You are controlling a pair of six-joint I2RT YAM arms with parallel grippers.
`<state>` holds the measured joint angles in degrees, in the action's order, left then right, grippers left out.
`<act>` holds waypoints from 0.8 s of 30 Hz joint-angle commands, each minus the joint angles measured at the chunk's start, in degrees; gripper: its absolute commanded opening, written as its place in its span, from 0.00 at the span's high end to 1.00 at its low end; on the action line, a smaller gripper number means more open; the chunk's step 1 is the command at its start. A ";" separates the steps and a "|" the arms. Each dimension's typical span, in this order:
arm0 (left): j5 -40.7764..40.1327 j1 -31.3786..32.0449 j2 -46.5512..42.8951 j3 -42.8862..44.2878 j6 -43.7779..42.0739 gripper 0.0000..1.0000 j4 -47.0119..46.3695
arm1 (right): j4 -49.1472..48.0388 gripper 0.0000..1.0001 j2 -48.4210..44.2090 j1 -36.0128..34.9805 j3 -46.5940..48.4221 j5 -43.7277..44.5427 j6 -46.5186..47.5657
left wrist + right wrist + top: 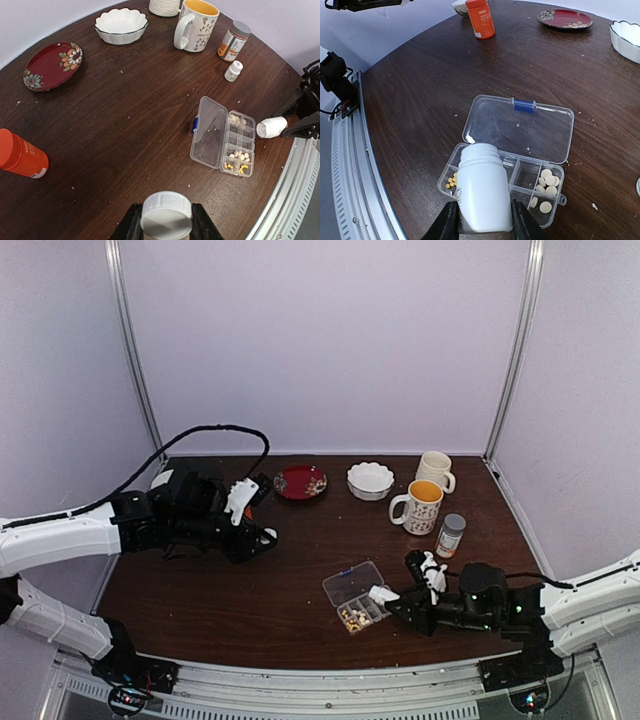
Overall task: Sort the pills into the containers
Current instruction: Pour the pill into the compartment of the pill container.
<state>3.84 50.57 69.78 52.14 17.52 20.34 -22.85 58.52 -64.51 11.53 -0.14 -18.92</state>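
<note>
One organiser box [210, 134], two mugs [197, 26], two bowls [121, 24], one plate [52, 65]

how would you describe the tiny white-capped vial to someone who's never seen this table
On the dark wooden table, find the yellow-lined patterned mug; a grey-capped amber bottle stands beside it. The vial stands between that bottle and the clear pill box. It is upright, white-capped and much shorter than the amber bottle.
</note>
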 commanded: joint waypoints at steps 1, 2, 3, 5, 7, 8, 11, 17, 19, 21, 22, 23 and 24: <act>-0.72 -0.30 -0.54 -1.41 0.68 0.94 -3.21 | -2.23 1.00 3.06 0.19 1.30 2.05 -1.79; -0.60 -0.34 -0.90 -1.95 0.68 0.94 -3.56 | -1.82 1.00 3.77 0.21 1.63 2.28 -1.93; -0.52 -0.32 -1.26 -2.36 0.68 0.94 -3.89 | -1.33 1.00 4.32 0.18 1.99 2.54 -2.18; -0.63 -0.36 -1.70 -2.99 0.68 0.93 -4.23 | -0.57 1.00 5.50 0.31 2.65 3.00 -2.43; -0.83 -0.29 -1.97 -3.54 0.68 0.93 -4.42 | 0.28 1.00 6.52 0.30 3.27 3.42 -2.79; -0.82 -0.29 -2.01 -3.68 0.68 0.93 -4.53 | 1.00 1.00 7.04 0.33 3.69 3.94 -2.98; -0.98 -0.29 -1.59 -3.88 0.59 0.93 -4.52 | 3.35 1.00 8.78 0.43 5.83 4.92 -3.30; -0.60 -0.34 -0.88 -3.97 0.50 0.92 -4.47 | 6.97 1.00 11.95 0.70 8.55 5.77 -3.72; -0.61 -0.34 -1.01 -3.99 0.41 0.92 -4.49 | 7.80 1.00 12.58 0.83 8.96 6.03 -3.92; -0.70 -0.31 -1.11 -4.14 0.28 0.92 -4.47 | 8.67 1.00 13.07 0.85 9.43 5.78 -3.93; -0.70 -0.31 -1.13 -4.22 0.20 0.92 -4.47 | 8.88 1.00 13.18 0.84 9.55 5.46 -3.93; -0.69 -0.29 -1.09 -4.19 0.15 0.92 -4.43 | 8.92 1.00 13.27 0.85 9.56 5.11 -3.85; -0.68 -0.37 -1.05 -4.23 0.16 0.92 -4.50 | 8.95 1.00 13.28 0.89 9.61 4.92 -3.92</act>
<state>3.57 50.57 68.86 48.38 17.61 18.79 -15.62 71.42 -63.90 19.57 3.92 -22.24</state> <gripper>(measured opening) 0.287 0.330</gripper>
